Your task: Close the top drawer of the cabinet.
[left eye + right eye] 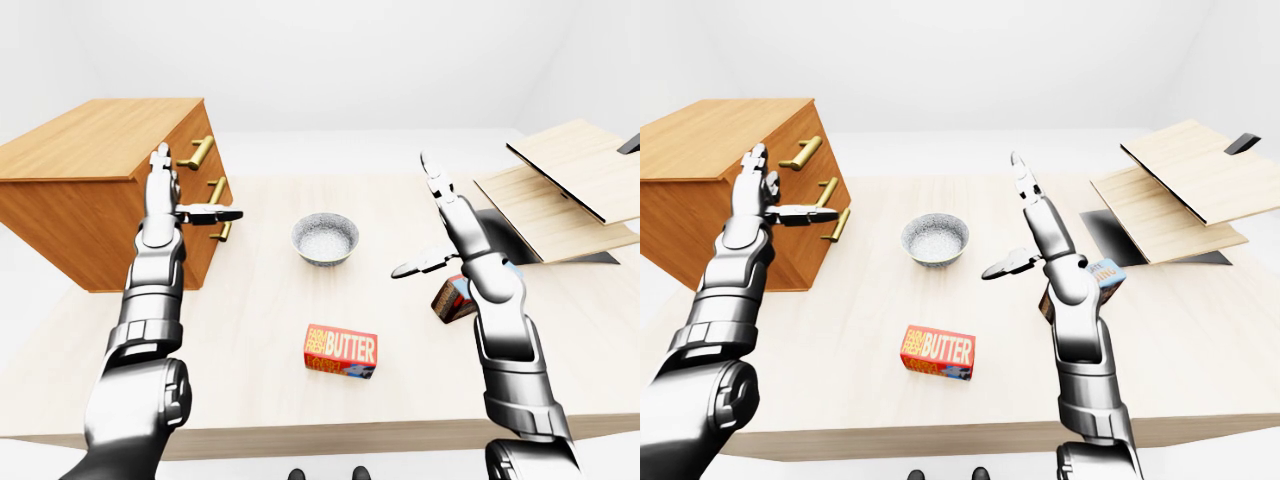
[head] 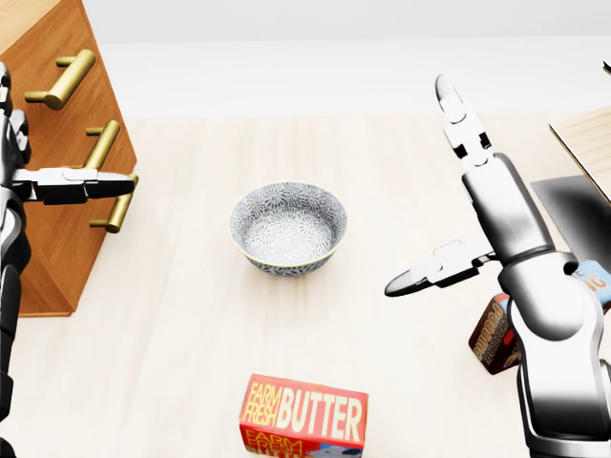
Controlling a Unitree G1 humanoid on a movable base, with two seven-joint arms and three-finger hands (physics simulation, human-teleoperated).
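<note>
One cabinet (image 1: 95, 190) at the desk's (image 1: 260, 330) far left corner, three brass handles (image 1: 197, 153) showing. Left robot hand (image 1: 175, 195) spread open, empty, just beside the drawer fronts. Right robot hand (image 1: 440, 225) open, empty, well apart. One bowl (image 1: 325, 238), one butter box (image 1: 341, 350) mid-desk.

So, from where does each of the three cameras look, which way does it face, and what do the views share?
Left-eye view: on the robot's head, facing ahead and down over the table; both arms show, left hand by the cabinet, right hand raised.
Right-eye view: the paired eye, nearly the same picture, things shifted left; both arms show.
Head view: also on the head, tighter and steeper, on the bowl and butter box; only parts of both arms show.
Shared: all three show cabinet, bowl, butter box and both open hands.
</note>
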